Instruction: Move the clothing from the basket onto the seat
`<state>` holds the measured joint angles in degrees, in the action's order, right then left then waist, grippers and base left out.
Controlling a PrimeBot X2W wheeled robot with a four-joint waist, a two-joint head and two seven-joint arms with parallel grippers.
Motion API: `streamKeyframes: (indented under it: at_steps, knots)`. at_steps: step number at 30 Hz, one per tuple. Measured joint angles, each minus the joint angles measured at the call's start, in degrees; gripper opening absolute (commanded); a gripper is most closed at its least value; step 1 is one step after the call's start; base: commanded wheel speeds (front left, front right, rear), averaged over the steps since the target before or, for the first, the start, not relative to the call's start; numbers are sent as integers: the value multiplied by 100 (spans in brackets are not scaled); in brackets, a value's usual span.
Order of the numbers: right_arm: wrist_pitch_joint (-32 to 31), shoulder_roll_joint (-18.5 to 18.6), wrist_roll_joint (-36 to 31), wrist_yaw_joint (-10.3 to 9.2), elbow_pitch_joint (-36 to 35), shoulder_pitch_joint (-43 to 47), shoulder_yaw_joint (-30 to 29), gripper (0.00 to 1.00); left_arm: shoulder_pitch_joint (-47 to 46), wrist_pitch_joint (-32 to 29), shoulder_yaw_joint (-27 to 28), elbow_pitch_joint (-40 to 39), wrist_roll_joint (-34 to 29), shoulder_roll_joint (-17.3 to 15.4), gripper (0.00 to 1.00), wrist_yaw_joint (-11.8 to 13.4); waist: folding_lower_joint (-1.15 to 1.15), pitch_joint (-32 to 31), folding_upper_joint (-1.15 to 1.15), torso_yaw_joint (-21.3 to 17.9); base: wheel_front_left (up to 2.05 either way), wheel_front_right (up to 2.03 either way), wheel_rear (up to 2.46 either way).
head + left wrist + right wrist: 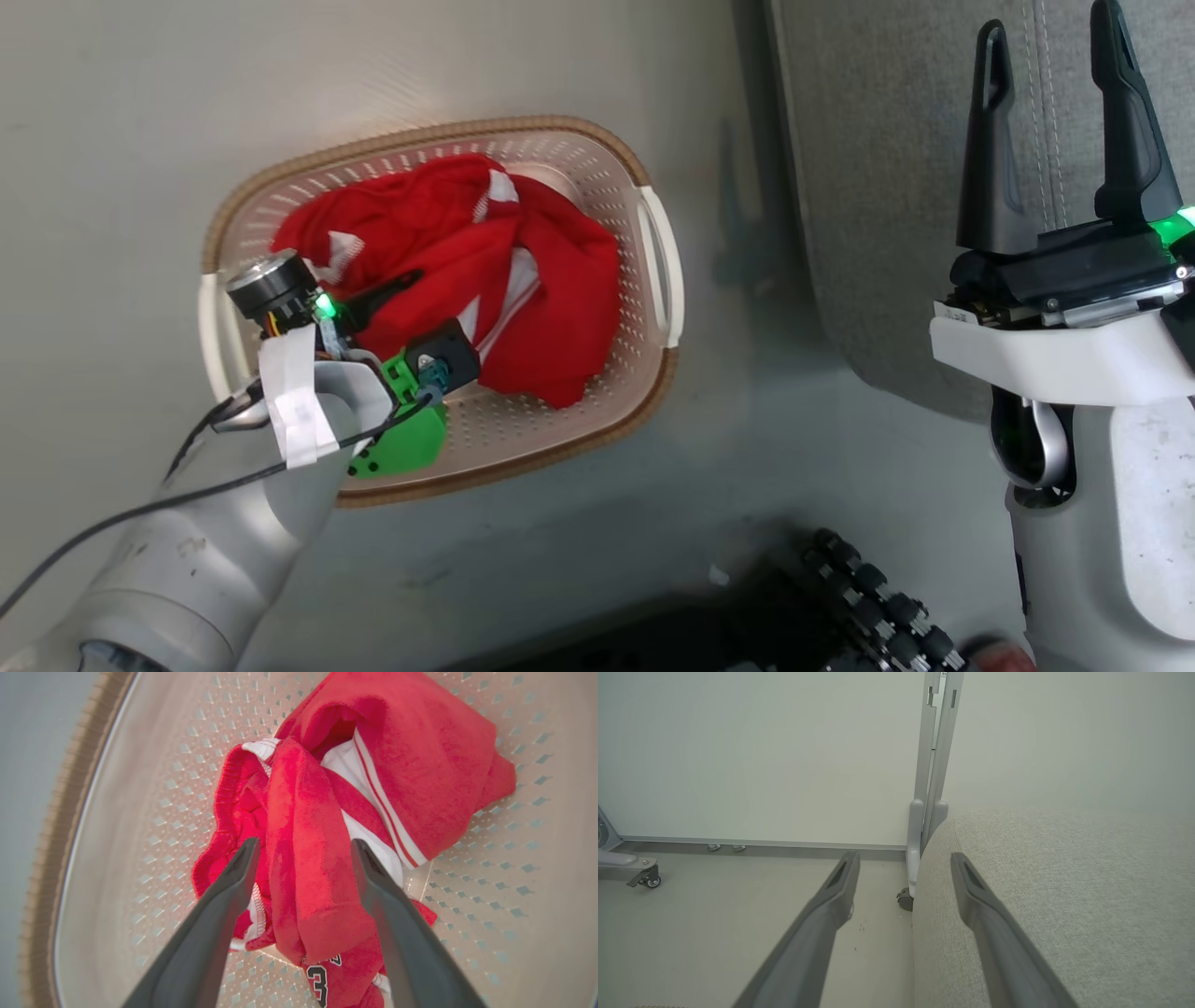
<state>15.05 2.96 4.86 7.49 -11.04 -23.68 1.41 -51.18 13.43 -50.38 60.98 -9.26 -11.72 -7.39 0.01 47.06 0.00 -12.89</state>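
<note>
Both my grippers stand released in the head view: the left gripper (411, 308) reaches down into the basket (420, 135) at the left, over the clothing (551, 280) crumpled inside, and the right gripper (1050, 37) hangs empty above the seat (887, 187) at the right. From the left wrist, my fingers (219, 914) are spread on each side of a red fold, grasping nothing yet. From the right wrist, the seat's rounded corner lies just beside my parted fingers.
</note>
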Motion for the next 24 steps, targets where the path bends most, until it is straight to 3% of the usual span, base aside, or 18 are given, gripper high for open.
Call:
streamKeyframes:
  at_steps: [11,20,21,22,24]
  knots:
    - [0,-4,286,1,-26,-19,135,100,-717,-363,-193,964,133,-115,100,23,0,795,0,-529,0,0,0]
    - [0,-4,352,1,-98,-109,140,100,-813,-646,-133,1151,268,-141,100,243,0,1111,0,-753,0,0,0]
    - [0,-5,352,1,-102,-120,136,100,-814,-689,-136,1161,289,-140,35,278,-1,1121,0,-760,0,0,0]
    - [0,-5,350,0,-105,-126,134,100,-814,-688,-134,1169,305,-137,0,297,-1,1119,0,-760,0,0,0]
    - [0,-7,331,1,-109,-127,130,100,-813,-655,-123,1179,361,-111,0,370,-1,1095,0,-749,0,0,0]
